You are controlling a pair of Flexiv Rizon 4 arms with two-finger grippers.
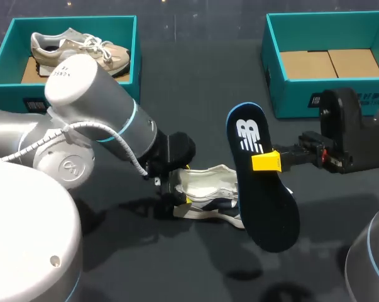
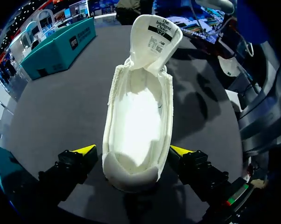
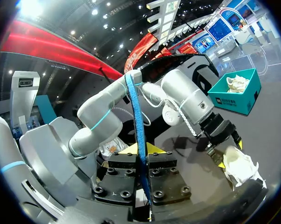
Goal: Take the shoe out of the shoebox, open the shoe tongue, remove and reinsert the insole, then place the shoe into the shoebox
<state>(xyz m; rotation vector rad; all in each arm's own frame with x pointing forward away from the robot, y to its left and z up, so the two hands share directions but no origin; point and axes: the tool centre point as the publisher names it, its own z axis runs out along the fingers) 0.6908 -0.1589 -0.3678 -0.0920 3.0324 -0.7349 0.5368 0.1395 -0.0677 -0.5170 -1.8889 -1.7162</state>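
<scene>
Dark table (image 1: 195,75) carries two teal boxes: left shoebox (image 1: 136,56) w/ a beige sneaker (image 1: 76,47) inside, right shoebox (image 1: 290,100) w/ a cardboard floor. Left arm (image 1: 95,107) comes in low; left gripper (image 2: 136,154) is open around the heel of the white shoe (image 2: 140,116), tongue folded up, sole prob. on the table. Right gripper (image 3: 142,150) pinches the dark insole (image 1: 264,195), raised just beside the shoe.

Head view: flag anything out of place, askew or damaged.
Only the insole is out of place: the right gripper holds it in the air beside the shoe, whose tongue is folded open. No damage or spill shows.
</scene>
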